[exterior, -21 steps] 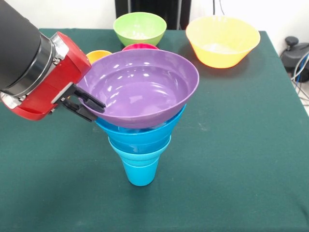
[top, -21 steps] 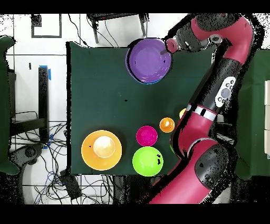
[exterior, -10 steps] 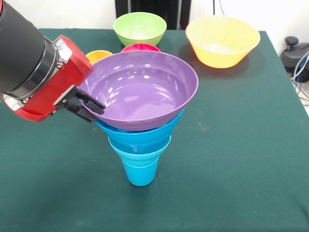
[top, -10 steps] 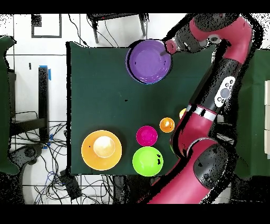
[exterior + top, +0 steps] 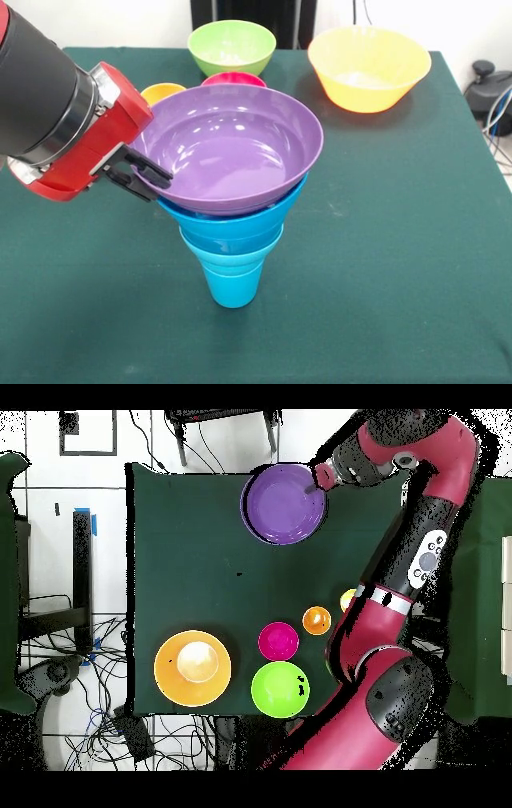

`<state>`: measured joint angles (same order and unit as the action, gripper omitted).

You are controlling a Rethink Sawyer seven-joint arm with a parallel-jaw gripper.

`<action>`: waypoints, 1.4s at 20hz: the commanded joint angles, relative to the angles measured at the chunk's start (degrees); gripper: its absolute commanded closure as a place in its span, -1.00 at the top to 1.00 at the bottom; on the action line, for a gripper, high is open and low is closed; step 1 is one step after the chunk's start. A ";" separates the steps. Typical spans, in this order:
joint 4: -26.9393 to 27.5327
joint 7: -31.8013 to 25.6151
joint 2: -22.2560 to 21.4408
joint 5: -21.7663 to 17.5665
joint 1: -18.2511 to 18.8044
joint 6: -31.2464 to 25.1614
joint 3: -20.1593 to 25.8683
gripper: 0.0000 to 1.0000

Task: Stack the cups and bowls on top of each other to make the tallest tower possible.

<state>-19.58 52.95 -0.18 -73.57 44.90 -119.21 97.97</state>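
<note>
We kept gripper (image 5: pixel 148 178) pinched on purple bowl (image 5: pixel 228 148) rim; bowl levelled since a second ago, settling atop blue stack (image 5: pixel 232 240) beside fingers (tower no taller). Yellow-orange bowl (image 5: pixel 368 68) far beyond.

1. A purple bowl (image 5: pixel 228 148) was seen above blue bowls (image 5: pixel 232 224) and a blue cup (image 5: pixel 232 284).
2. Green (image 5: pixel 231 46), red (image 5: pixel 232 78) and yellow-orange (image 5: pixel 369 68) bowls were seen.
3. The worktop (image 5: pixel 400 240) was covered in dark green.

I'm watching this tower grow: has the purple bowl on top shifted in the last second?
Yes, slightly. The purple bowl has slid toward the picture's left over the blue bowl beneath, its right rim pulling in, with the hand at its rim.
</note>
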 commanded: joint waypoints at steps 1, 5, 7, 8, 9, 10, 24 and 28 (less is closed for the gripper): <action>-1.52 -6.75 -2.74 0.28 -2.03 3.18 -7.96 -1.00; -1.26 -6.76 -2.79 0.82 -2.30 3.11 -8.43 -1.00; -0.96 -6.74 -2.77 0.90 -2.57 3.15 -8.48 -1.00; -1.29 -6.42 -2.78 1.38 -2.48 3.33 -8.75 -1.00; -1.01 -6.40 -2.75 1.23 -2.68 3.30 -8.64 -1.00; -1.36 -6.08 -2.76 1.66 -2.59 3.50 -8.90 -1.00; -3.07 -4.33 -2.53 5.07 -2.72 5.14 -10.79 -1.00; -4.17 -3.10 -2.44 6.55 -2.71 6.01 -11.78 -1.00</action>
<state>-20.25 52.95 -1.55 -67.91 44.88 -118.47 94.16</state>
